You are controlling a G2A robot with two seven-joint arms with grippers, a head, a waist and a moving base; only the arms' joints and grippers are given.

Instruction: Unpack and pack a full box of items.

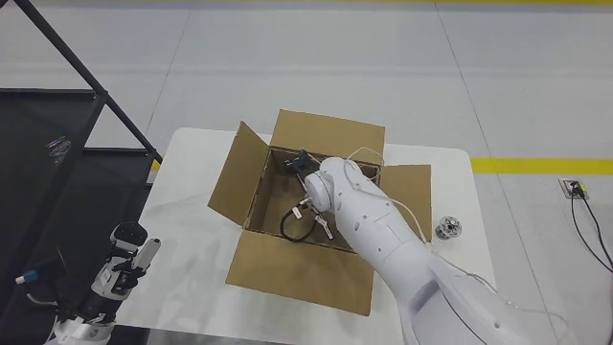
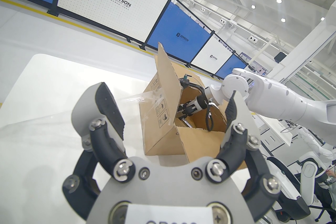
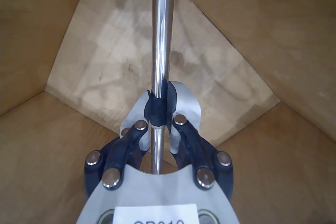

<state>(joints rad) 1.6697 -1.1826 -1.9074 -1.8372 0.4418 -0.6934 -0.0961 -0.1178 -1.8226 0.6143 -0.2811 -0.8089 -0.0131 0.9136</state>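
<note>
An open cardboard box (image 1: 302, 273) stands on the white table (image 1: 192, 201) with its flaps spread out. My right gripper (image 3: 159, 101) is down inside the box (image 3: 78, 51), shut on a shiny metal rod (image 3: 162, 25) that points toward the bare box floor. From above, the right gripper (image 1: 314, 213) and the rod (image 1: 325, 228) sit near the middle of the box. The left wrist view shows the same gripper (image 2: 185, 110) inside the box (image 2: 168, 120). My left gripper (image 2: 168, 104) hangs open and holds nothing, off the table's near left corner (image 1: 129, 251).
A small round metal part (image 1: 447, 228) lies on the table right of the box. A black cable loop (image 1: 295, 227) hangs from the right arm inside the box. A black frame (image 1: 67, 67) stands left of the table.
</note>
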